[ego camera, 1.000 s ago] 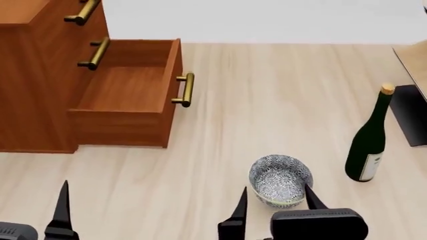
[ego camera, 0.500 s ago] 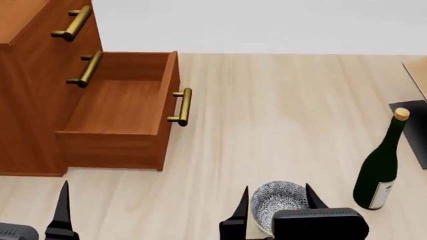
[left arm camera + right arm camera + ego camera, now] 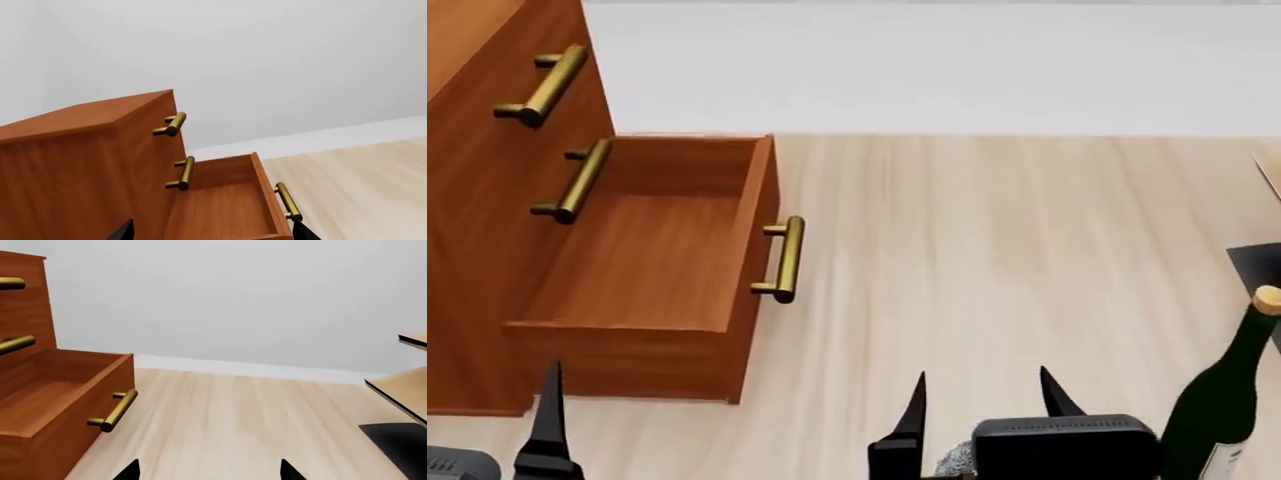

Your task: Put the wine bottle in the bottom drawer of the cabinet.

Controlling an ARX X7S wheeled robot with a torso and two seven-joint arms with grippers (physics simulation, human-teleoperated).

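Note:
The dark green wine bottle (image 3: 1225,400) with a tan cork stands upright on the floor at the head view's lower right, partly cut off. The reddish-brown cabinet (image 3: 481,180) stands at left, its bottom drawer (image 3: 654,260) pulled out and empty, brass handle (image 3: 782,259) on its front. The drawer also shows in the left wrist view (image 3: 220,205) and the right wrist view (image 3: 53,400). My right gripper (image 3: 981,415) is open and empty, left of the bottle. My left gripper (image 3: 210,232) is open and empty, in front of the drawer; only one finger (image 3: 550,420) shows in the head view.
Two shut upper drawers with brass handles (image 3: 542,86) (image 3: 574,182) sit above the open one. A patterned bowl (image 3: 956,462) is mostly hidden behind my right gripper. A pale wood rack on a black base (image 3: 400,390) stands at far right. Light wood floor lies between.
The view has shifted: the cabinet, drawer, bottle and bowl all sit lower in the head view. The bowl is now almost out of sight behind my right gripper. Both grippers stay open.

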